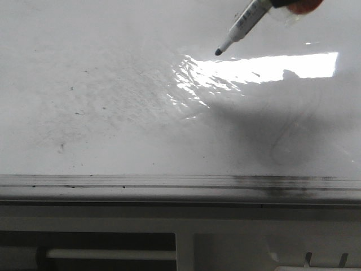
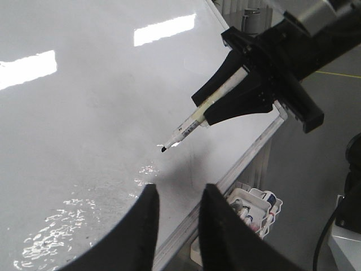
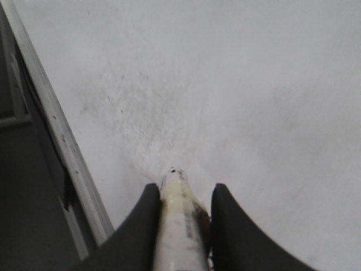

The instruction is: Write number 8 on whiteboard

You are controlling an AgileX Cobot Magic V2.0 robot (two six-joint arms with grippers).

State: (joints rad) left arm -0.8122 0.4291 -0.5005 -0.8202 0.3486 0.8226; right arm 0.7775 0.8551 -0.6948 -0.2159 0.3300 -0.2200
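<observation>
The whiteboard (image 1: 113, 84) is glossy white with grey smudges and a bright glare patch. No black number 8 shows on it; only a faint grey erased curve (image 1: 280, 144) shows at the right. My right gripper (image 3: 185, 189) is shut on a white marker (image 3: 177, 226), which also shows in the front view (image 1: 242, 25). Its black tip (image 1: 218, 52) points down at the board beside the glare; I cannot tell whether it touches. The left wrist view shows this gripper (image 2: 254, 84) and the marker (image 2: 189, 127) over the board (image 2: 84, 113). My left gripper (image 2: 177, 189) is open and empty, above the board's edge.
A grey metal rail (image 1: 169, 182) runs along the board's near edge and also shows in the right wrist view (image 3: 62, 141). A white tray of spare markers (image 2: 254, 206) hangs below the rail. Floor lies beyond the board's edge.
</observation>
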